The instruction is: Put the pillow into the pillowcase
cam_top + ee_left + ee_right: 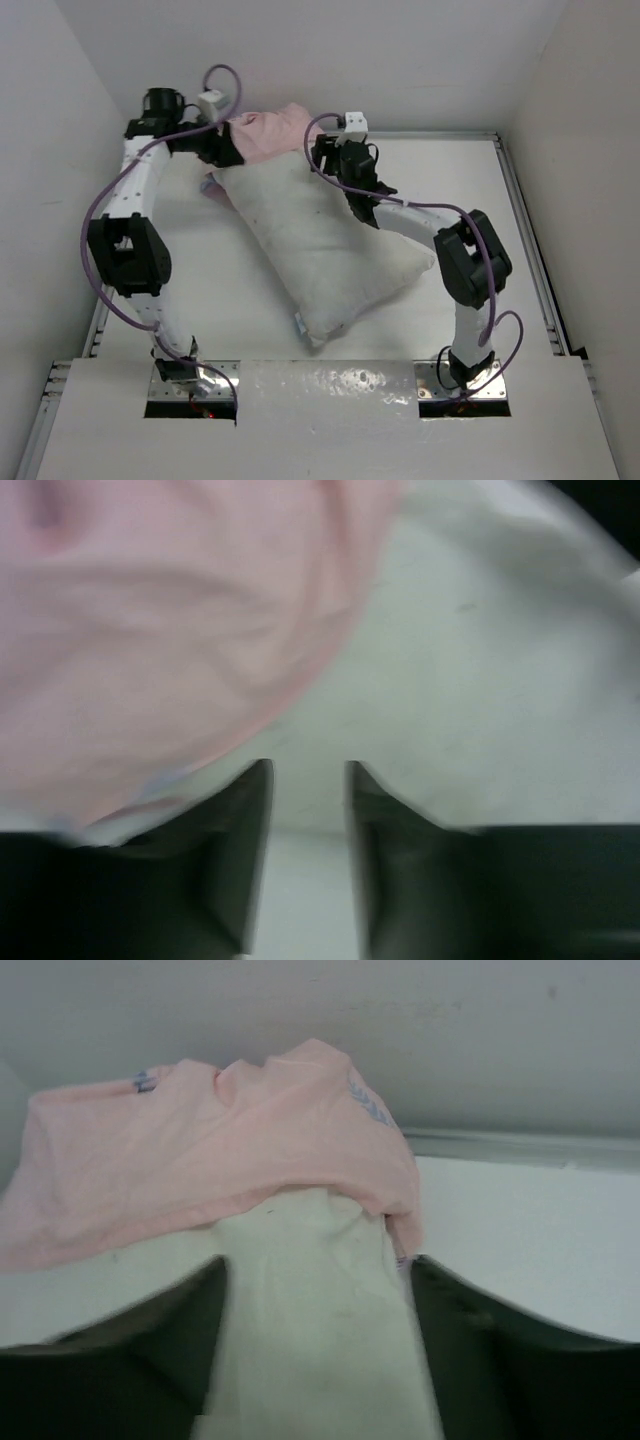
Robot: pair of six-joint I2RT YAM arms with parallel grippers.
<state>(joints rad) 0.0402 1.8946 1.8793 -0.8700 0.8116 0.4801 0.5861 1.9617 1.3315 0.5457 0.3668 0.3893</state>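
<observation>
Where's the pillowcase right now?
In the top view, the pillowcase lies bunched over the far end of the pillow, left of centre, by the back wall.

Thin matt cloth pillowcase (275, 135) — soft fabric pillow (330, 250).

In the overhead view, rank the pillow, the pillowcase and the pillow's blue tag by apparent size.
1. The pillow, by far the largest.
2. The pillowcase, bunched at the pillow's far end and partly hidden.
3. The blue tag, a tiny fleck at the pillow's near edge.
</observation>
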